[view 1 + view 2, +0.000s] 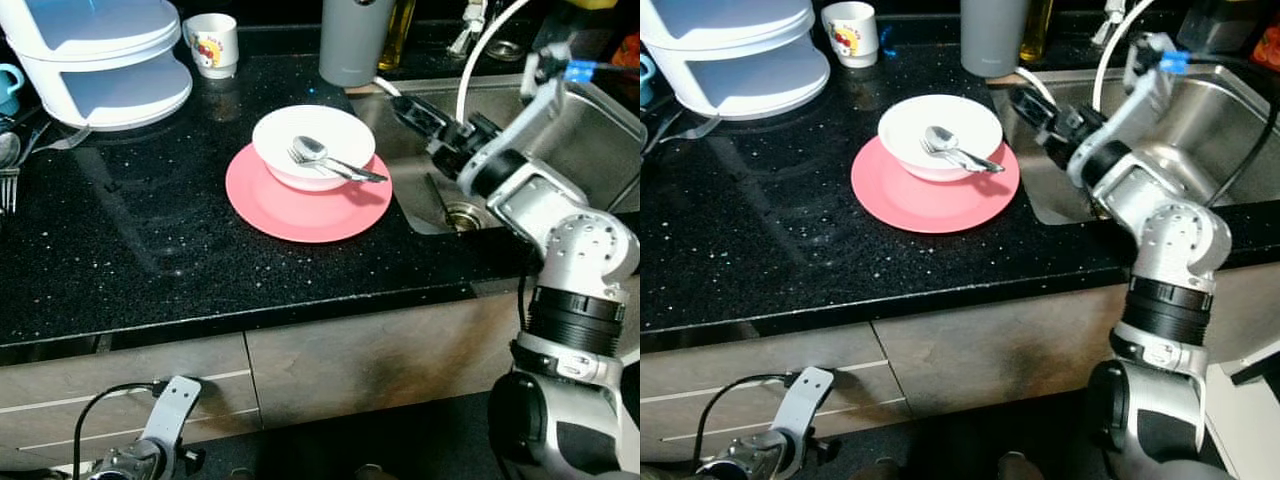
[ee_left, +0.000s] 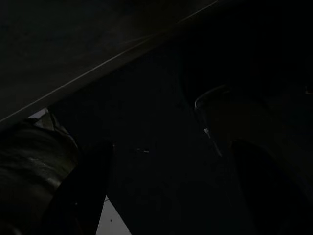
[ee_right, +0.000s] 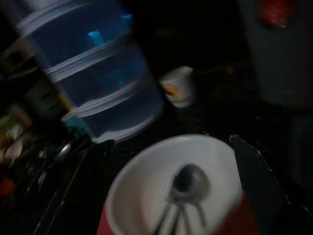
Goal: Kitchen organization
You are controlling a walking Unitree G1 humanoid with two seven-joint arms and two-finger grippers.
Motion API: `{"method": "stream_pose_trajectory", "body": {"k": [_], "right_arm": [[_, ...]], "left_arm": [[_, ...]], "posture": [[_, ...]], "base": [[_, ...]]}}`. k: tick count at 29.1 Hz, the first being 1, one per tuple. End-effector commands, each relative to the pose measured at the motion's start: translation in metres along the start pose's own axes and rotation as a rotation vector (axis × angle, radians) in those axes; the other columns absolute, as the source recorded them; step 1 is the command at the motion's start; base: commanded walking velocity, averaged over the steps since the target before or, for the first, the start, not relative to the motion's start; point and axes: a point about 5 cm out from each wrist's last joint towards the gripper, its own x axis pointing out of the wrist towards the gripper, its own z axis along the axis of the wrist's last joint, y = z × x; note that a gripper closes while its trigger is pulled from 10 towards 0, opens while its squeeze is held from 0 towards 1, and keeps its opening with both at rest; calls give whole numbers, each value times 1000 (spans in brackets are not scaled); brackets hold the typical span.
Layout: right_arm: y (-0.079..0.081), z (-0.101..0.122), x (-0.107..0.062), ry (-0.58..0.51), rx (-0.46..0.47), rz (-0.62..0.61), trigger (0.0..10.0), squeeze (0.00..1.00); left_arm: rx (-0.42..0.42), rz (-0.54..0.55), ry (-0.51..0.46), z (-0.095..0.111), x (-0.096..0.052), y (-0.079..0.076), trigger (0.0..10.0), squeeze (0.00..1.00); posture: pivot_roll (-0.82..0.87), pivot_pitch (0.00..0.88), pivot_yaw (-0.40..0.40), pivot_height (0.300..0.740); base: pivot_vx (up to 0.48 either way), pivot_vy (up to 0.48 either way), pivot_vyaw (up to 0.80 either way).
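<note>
2 pieces of cutlery, a spoon (image 1: 311, 150) and a fork (image 1: 337, 168), lie in a white bowl (image 1: 313, 146) that sits on a pink plate (image 1: 307, 194) on the black desk (image 1: 150, 250). In the left eye view the right end effector (image 1: 408, 108) hovers over the edge of the sink (image 1: 600, 140), just beside the bowl, pointing toward it; how far its fingers are spread is hard to read here. A white stacked container (image 1: 100, 60) and a small mug (image 1: 213, 44) stand at the back, a grey canister (image 1: 355, 40) near the sink.

In the right eye view the left end effector (image 1: 805, 395) hangs low before the drawers (image 1: 760, 385).

In the left wrist view it is very dark; 2 black fingers (image 2: 83, 191) stand wide apart.

In the right wrist view the fingers (image 3: 257, 178) are spread wide on either side of the bowl, holding nothing.
</note>
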Motion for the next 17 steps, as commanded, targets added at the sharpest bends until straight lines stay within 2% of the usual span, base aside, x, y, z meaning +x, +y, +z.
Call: {"method": "stream_pose_trajectory", "body": {"k": [1, 3, 4, 5, 6, 10, 13, 16, 17], "right_arm": [[17, 2, 3, -10, -95, 93, 10000, 0], [29, 1, 7, 10, -173, 152, 10000, 0], [29, 1, 7, 10, -173, 152, 10000, 0], [36, -2, 13, 57, -248, 161, 10000, 0], [36, -2, 13, 57, -248, 161, 10000, 0], [42, -7, 33, 166, -372, 119, 10000, 0], [46, -7, 42, 201, -404, 119, 10000, 0], [53, -9, 60, 309, -445, 125, 10000, 0], [53, -9, 60, 309, -445, 125, 10000, 0]], "left_arm": [[-7, 14, -1, 0, -1, 4, 10000, 0], [-8, 14, -2, 0, -1, 4, 10000, 0], [-8, 14, -2, 0, -1, 4, 10000, 0], [-8, 14, -2, 1, -1, 4, 10000, 0], [-8, 14, -2, 1, -1, 4, 10000, 0], [-8, 14, -4, 1, -1, 4, 10000, 0], [-8, 14, -5, 2, -1, 4, 10000, 0], [-9, 13, -7, 2, -1, 3, 10000, 0], [-9, 13, -7, 2, -1, 3, 10000, 0]], "posture": [[-39, 146, 0, 740], [-39, 146, 0, 740], [-39, 146, 0, 740], [-40, 144, 0, 740], [-40, 144, 0, 740], [-43, 143, -1, 740], [-47, 141, -3, 740], [-47, 138, -14, 740], [-47, 138, -14, 740]], "base": [[0, 0, 0], [0, 0, 0], [0, 0, 0], [0, 0, 0], [0, 0, 0], [0, 0, 0], [0, 0, 0], [0, 0, 0], [0, 0, 0]]}}
